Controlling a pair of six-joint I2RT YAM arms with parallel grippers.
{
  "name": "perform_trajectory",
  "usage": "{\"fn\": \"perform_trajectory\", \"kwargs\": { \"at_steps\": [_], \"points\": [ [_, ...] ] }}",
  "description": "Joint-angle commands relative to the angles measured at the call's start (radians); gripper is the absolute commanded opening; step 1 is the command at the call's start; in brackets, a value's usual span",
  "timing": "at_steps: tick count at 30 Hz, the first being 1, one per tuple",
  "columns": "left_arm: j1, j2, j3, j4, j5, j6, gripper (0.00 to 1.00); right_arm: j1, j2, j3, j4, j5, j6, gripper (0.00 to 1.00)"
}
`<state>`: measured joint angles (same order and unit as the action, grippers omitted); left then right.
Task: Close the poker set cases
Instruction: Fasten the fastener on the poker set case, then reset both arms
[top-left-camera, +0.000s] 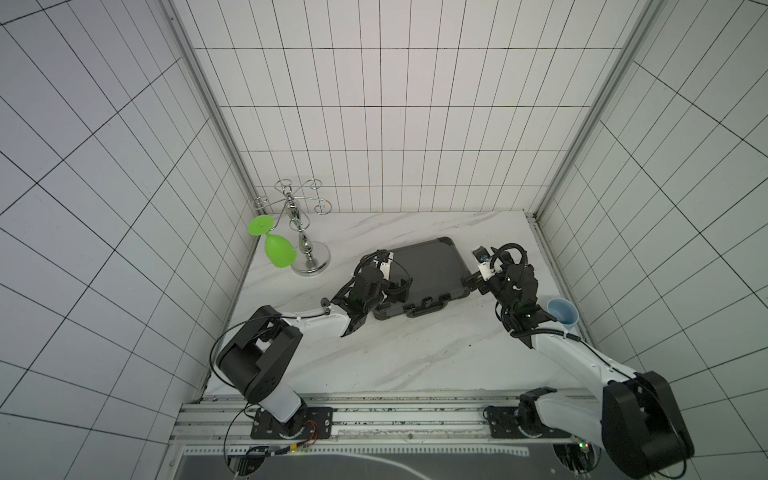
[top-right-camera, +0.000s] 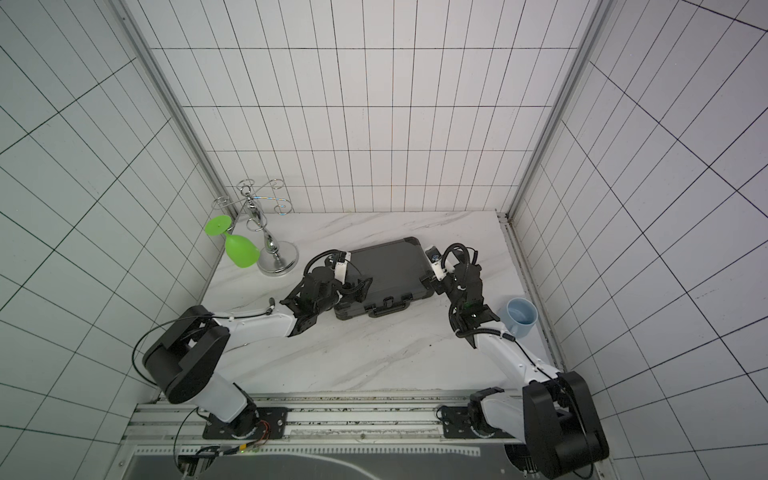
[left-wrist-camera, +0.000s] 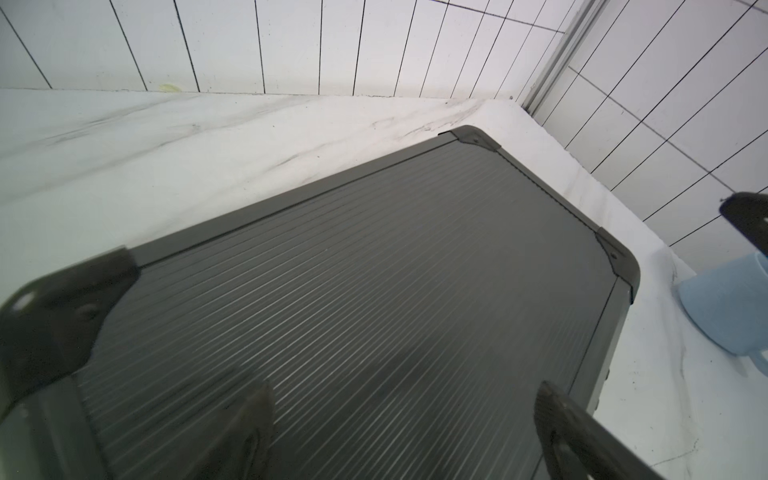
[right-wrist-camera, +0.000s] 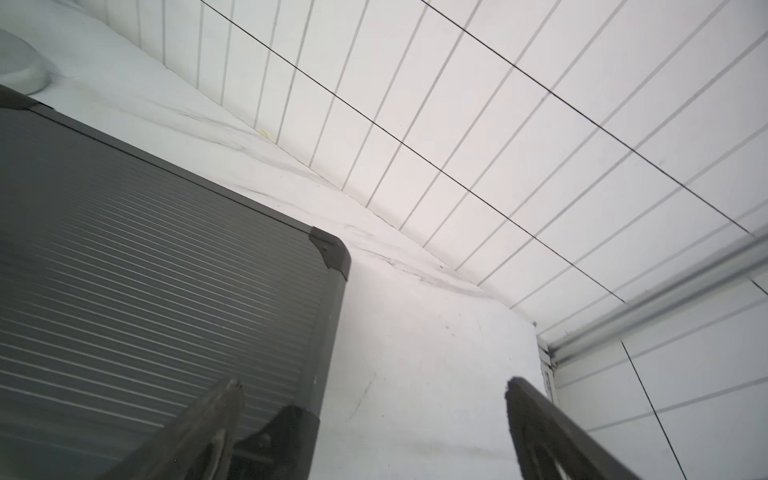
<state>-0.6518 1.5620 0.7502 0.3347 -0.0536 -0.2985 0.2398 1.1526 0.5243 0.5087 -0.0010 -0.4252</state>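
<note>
In both top views the poker set case (top-left-camera: 432, 266) (top-right-camera: 388, 264) lies flat on the marble surface (top-left-camera: 395, 353), lid up. Its long axis runs across the robot's front, the right end skewed a little toward the back wall. The handle (top-left-camera: 430, 305) and latches (top-left-camera: 409, 309) sit on the long wall facing the robot; whether the latches are snapped is too small to tell. The left tool (top-left-camera: 400, 287) (top-right-camera: 359, 289) hangs over the near left corner, jaws apart and holding nothing. The right tool (top-left-camera: 478, 284) (top-right-camera: 436, 284) stands at the right short end, also spread and empty.

From the left wrist, the ribbed lid fills the picture and the left tool (left-wrist-camera: 411, 432) has both fingers wide over it. The case stretches lengthwise away from this arm, toward the blue cup (left-wrist-camera: 731, 307).

From the right wrist, the right tool (right-wrist-camera: 374, 399) straddles the case's short edge — one finger above the lid, the other out over bare surface.

If the latches are what remains, they lie toward the robot from both tools — and the left arm looks the nearer.
</note>
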Motion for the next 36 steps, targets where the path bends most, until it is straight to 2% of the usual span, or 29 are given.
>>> {"fn": "perform_trajectory", "kwargs": {
  "at_steps": [1, 5, 8, 12, 16, 21, 23, 27, 29, 33, 36],
  "points": [
    [0.005, -0.115, -0.011, -0.142, -0.151, 0.037, 0.97, -0.085, -0.031, -0.115, 0.099, 0.042, 0.162, 0.99],
    [0.048, -0.280, -0.065, -0.159, -0.269, 0.082, 0.98, -0.181, -0.023, -0.207, 0.206, 0.017, 0.252, 0.99],
    [0.121, -0.388, -0.135, -0.114, -0.345, 0.100, 0.98, -0.233, 0.016, -0.241, 0.278, -0.005, 0.291, 0.99],
    [0.213, -0.468, -0.234, -0.036, -0.498, 0.098, 0.98, -0.267, 0.095, -0.284, 0.432, -0.012, 0.306, 0.99],
    [0.279, -0.514, -0.312, 0.049, -0.597, 0.119, 0.98, -0.292, 0.176, -0.303, 0.568, -0.055, 0.322, 0.99],
    [0.306, -0.436, -0.355, 0.200, -0.750, 0.214, 0.97, -0.296, 0.217, -0.268, 0.561, -0.119, 0.343, 0.99],
    [0.328, -0.377, -0.349, 0.235, -0.772, 0.239, 0.98, -0.297, 0.218, -0.288, 0.608, -0.134, 0.352, 0.99],
    [0.371, -0.272, -0.358, 0.308, -0.758, 0.221, 0.98, -0.295, 0.328, -0.431, 0.988, -0.106, 0.373, 0.99],
    [0.380, -0.233, -0.376, 0.370, -0.750, 0.222, 0.98, -0.296, 0.387, -0.440, 1.071, -0.048, 0.397, 0.99],
    [0.402, -0.132, -0.379, 0.506, -0.687, 0.267, 0.98, -0.293, 0.363, -0.383, 0.919, -0.046, 0.391, 0.99],
    [0.419, -0.080, -0.378, 0.579, -0.657, 0.294, 0.98, -0.292, 0.389, -0.337, 0.878, -0.010, 0.405, 0.99]
  ]
}}
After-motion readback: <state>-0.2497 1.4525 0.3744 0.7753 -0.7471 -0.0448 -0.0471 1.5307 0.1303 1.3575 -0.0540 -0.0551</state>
